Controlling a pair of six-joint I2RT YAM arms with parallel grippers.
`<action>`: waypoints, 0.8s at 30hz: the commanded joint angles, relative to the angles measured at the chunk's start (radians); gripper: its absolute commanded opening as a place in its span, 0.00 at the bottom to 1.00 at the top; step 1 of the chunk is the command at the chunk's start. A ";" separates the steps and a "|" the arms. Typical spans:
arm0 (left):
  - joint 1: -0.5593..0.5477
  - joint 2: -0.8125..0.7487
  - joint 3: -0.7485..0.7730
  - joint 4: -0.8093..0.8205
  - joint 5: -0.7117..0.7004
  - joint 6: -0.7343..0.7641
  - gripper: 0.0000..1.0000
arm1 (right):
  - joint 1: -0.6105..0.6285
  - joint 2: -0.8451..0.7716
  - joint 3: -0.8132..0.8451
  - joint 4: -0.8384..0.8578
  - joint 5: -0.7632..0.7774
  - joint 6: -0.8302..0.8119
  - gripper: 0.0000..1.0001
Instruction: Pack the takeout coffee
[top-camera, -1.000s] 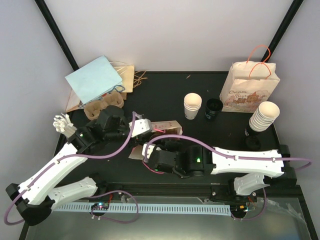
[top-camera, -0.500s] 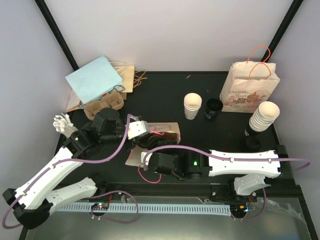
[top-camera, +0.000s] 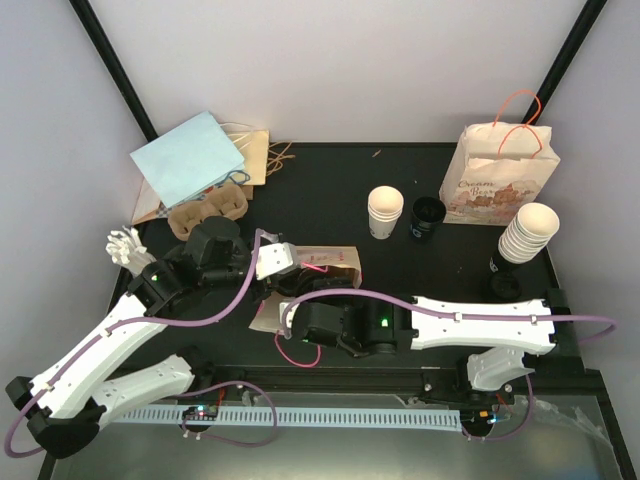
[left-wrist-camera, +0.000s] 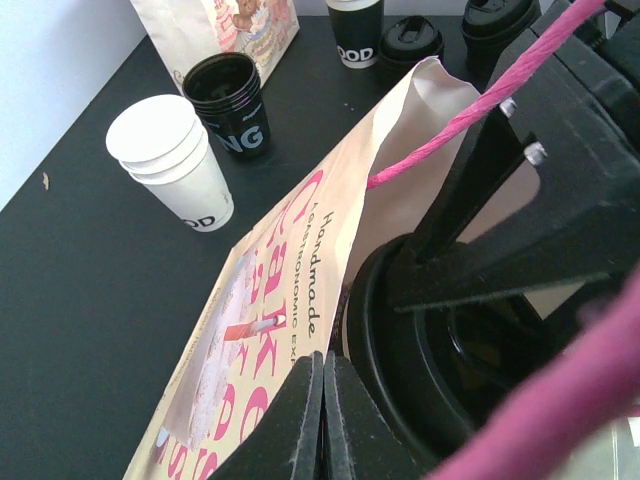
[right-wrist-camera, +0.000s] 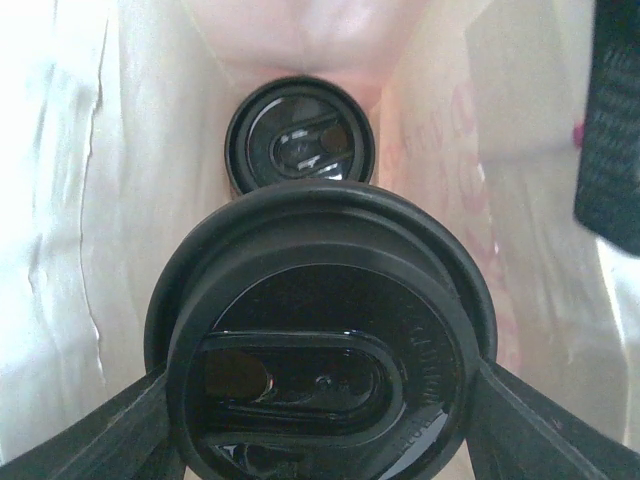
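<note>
Blk table (top-camera: 330, 185) — pink-print bag (top-camera: 335, 257) on its side, white cups (top-camera: 385, 212), blk cup (top-camera: 428, 218), upright bag (top-camera: 500, 185), carriers (top-camera: 210, 208).

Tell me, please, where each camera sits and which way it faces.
Top external: high behind the robot, looking down at the table; left arm and right arm show, bases nearest.
Left wrist: on the left gripper, shut on the paper bag rim, facing across the table to the white cups.
Right wrist: on the right gripper, looking into the bag at the lidded cup it holds and a second cup deeper in.
Shared: both wrist views show the bag and the held cup's lid.
</note>
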 joint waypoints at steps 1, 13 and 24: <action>-0.007 -0.002 -0.005 0.034 0.034 0.001 0.02 | -0.013 -0.005 0.005 -0.091 0.057 0.056 0.56; -0.011 0.008 0.005 0.079 0.089 -0.072 0.02 | -0.042 0.057 0.022 -0.129 0.077 0.093 0.55; -0.024 0.036 0.017 0.086 0.097 -0.140 0.02 | -0.047 0.129 0.089 -0.154 0.046 0.134 0.55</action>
